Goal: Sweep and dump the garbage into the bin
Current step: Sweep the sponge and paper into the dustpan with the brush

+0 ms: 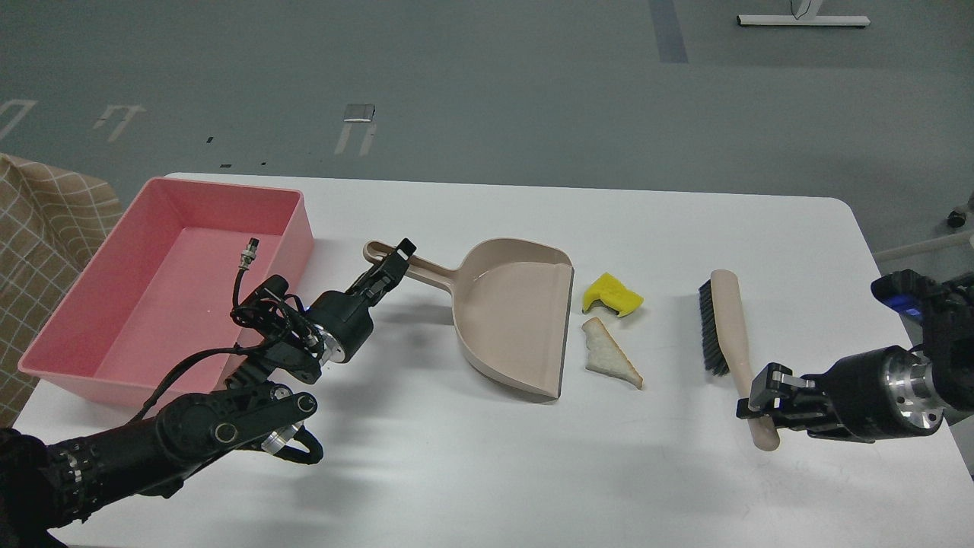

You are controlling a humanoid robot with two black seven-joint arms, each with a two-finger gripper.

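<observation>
The garbage lies mid-table: a yellow spongy chunk [612, 296] and below it a whitish triangular bread slice [609, 355]. A beige dustpan [517, 312] sits just left of them, its open edge facing them. My left gripper [394, 264] is shut on the dustpan's handle. My right gripper [761, 397] is shut on the handle of a beige brush [729, 329] with black bristles, held right of the scraps, bristles facing left. The pink bin [160, 281] stands at the table's left, with no scraps in it.
The white table [487, 464] ends close behind the bin and at the rounded right corner. A checked tan cloth [38, 221] hangs left of the bin. My left arm's cable and connector [247, 262] overlap the bin's near right side.
</observation>
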